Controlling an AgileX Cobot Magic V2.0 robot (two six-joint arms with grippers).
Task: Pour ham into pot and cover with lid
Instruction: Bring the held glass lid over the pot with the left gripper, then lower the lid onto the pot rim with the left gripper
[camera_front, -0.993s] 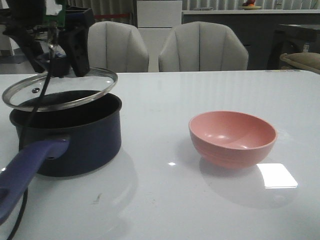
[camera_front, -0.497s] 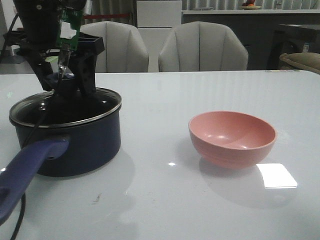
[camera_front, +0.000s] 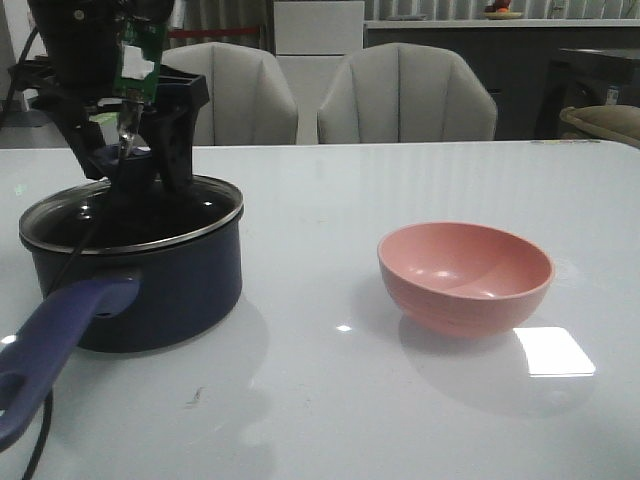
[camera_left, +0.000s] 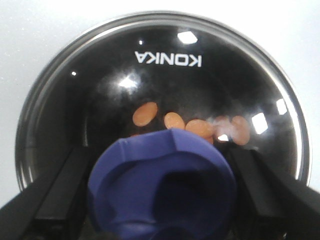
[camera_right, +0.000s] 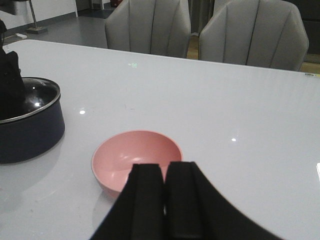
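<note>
The knob hides part of the ham.

Left arm down over its work, right arm held back

The left gripper points straight down from a dark wrist, its two black fingers spread wide apart, each up against one side of the knob between them. The right gripper hangs above the table, its fingers pressed together with nothing between them.
</note>
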